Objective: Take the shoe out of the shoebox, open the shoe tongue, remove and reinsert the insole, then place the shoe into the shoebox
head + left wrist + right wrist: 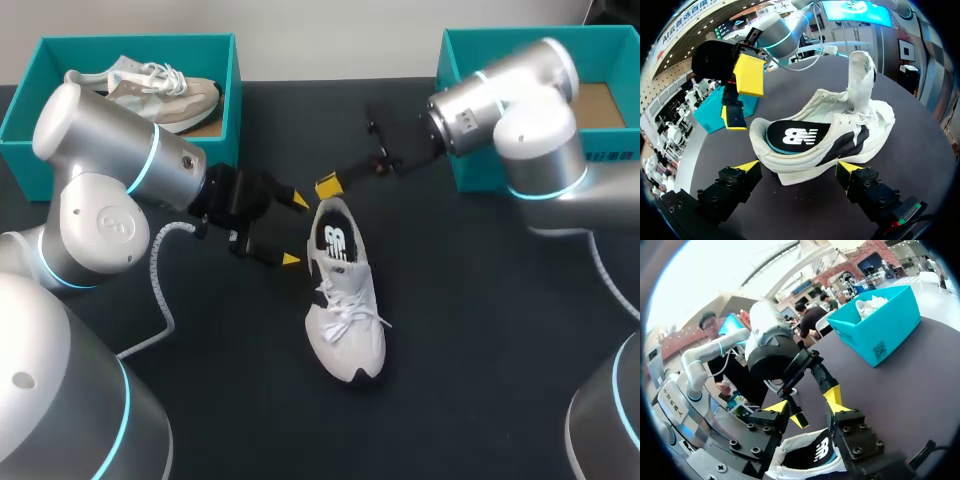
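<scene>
A white shoe [345, 310] lies on the black table, heel toward the far side, with its tongue [862, 75] pulled upright. The black insole [333, 240] sits inside the shoe [840, 130], logo showing. My left gripper [294, 230] is open just left of the heel, its fingers either side of the sole's edge without pressing it. Just behind the heel, my right gripper [328, 188] hangs open with nothing between its fingers. In the right wrist view the heel [805, 460] lies under that gripper [805, 401].
A teal shoebox [130, 42] at the far left holds a second, beige shoe [150, 90]. Another teal shoebox [480, 38] stands at the far right, behind my right arm. Bare table lies in front of and right of the shoe.
</scene>
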Motion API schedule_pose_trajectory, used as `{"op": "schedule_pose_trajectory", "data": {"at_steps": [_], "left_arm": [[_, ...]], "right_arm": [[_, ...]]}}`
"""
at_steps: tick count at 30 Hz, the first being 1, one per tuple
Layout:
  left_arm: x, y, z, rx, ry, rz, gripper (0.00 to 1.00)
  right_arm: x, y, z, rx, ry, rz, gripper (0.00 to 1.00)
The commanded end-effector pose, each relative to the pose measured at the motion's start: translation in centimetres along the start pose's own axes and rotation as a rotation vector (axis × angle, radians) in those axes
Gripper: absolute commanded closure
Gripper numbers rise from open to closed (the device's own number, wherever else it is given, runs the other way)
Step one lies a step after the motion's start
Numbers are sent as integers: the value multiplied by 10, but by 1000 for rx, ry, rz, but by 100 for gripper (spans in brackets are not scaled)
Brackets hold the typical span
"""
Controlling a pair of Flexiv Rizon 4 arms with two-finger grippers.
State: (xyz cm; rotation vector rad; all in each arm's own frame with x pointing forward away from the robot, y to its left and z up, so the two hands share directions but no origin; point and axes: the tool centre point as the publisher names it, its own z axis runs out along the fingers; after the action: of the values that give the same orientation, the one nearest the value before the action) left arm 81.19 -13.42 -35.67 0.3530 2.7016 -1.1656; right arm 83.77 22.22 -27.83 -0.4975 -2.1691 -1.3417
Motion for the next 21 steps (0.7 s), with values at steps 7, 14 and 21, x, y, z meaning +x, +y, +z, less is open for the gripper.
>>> {"op": "schedule_pose_trajectory", "data": {"at_steps": [7,14,21], "left_arm": [[1,0,0,-3,-1,1,0],[1,0,0,-3,-1,1,0],[-4,-19,-41,-32,-5,49,0]], "right_arm": [[49,-3,-28,-19,-122,37,55],[77,-11,-33,-90,-232,132,100],[84,-10,-35,-88,-360,250,100]]}}
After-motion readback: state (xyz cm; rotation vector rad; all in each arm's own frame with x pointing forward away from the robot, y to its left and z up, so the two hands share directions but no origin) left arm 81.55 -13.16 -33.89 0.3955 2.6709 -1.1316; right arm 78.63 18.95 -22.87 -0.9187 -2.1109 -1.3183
